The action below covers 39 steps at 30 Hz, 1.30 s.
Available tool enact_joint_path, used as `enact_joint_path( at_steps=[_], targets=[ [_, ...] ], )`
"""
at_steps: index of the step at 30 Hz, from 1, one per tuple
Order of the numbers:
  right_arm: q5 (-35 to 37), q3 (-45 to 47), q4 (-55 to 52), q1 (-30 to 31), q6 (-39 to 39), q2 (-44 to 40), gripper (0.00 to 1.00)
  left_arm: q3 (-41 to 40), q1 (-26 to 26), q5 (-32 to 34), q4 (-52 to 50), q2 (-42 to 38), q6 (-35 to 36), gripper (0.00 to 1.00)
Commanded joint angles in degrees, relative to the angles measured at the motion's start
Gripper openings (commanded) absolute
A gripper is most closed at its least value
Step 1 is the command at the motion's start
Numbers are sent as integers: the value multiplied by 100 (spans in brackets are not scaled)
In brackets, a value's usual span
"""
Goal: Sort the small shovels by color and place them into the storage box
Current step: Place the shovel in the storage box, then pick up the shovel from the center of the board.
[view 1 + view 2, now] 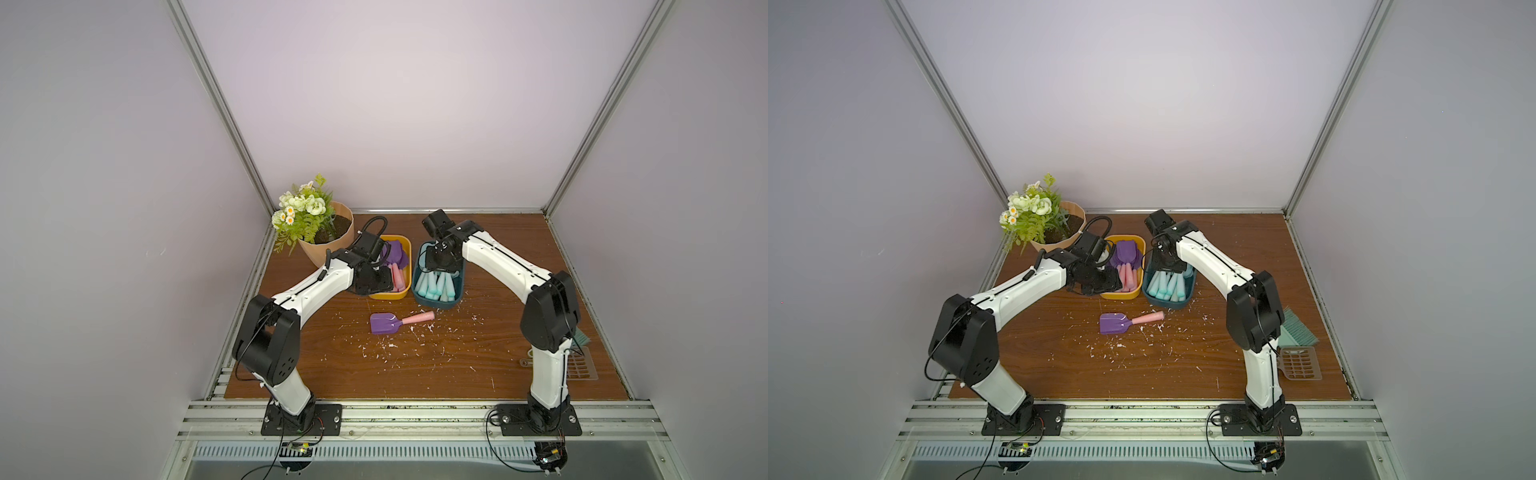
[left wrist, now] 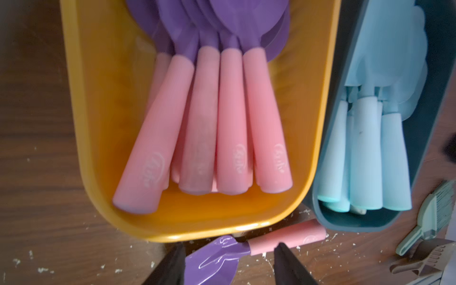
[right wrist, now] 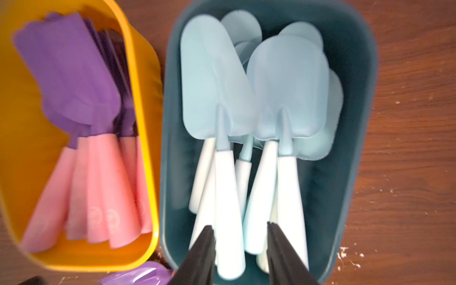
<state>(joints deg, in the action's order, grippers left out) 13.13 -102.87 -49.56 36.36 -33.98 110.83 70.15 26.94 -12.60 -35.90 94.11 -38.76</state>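
Now, right gripper [image 3: 239,225] parted over blue shovels [image 3: 288,86]; left gripper [image 2: 231,244] parted, empty. You pinch mid-frame purple shovel [image 1: 401,323] by pink handle [image 1: 417,318] squarely, lay in yellow box [image 1: 388,296].

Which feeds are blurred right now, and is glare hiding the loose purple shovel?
Left wrist view: pink handles in the yellow box smeared, white glare streaks on the loose shovel, outline readable. Right wrist view: purple blades smeared, blue shovels soft. Both top views: sharp, glare slight.

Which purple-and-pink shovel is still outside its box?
The lone shovel lying flat on the table, just in front of the yellow box; every other purple one already lies inside it.
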Motion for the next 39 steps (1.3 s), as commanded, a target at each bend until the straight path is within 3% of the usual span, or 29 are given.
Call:
enact_joint_path(
  at_steps=[1, 9, 21, 26, 30, 39],
  targets=[
    [-20, 358, -132, 434, 323, -441, 32, -351, 12, 106, -6, -356, -355, 60],
    [-934, 1441, 818, 1043, 243, -314, 22, -1257, 323, 290, 71, -1110, -971, 60],
    [-1040, 1282, 1156, 1031, 612, 581, 21, -2004, 579, 535, 66, -2018, -1662, 60],
    [-1221, 2157, 1207, 1061, 497, 160, 21, -2195, 713, 571, 66, -2272, -1894, 60],
    [-1534, 2912, 1411, 1182, 304, -414, 21, -2287, 1102, 694, 74, -2361, -2150, 60],
    [-2041, 3559, 1908, 1439, -5, -887, 21, -2642, 1680, 785, 291, -2306, -2587, 60]
  ],
)
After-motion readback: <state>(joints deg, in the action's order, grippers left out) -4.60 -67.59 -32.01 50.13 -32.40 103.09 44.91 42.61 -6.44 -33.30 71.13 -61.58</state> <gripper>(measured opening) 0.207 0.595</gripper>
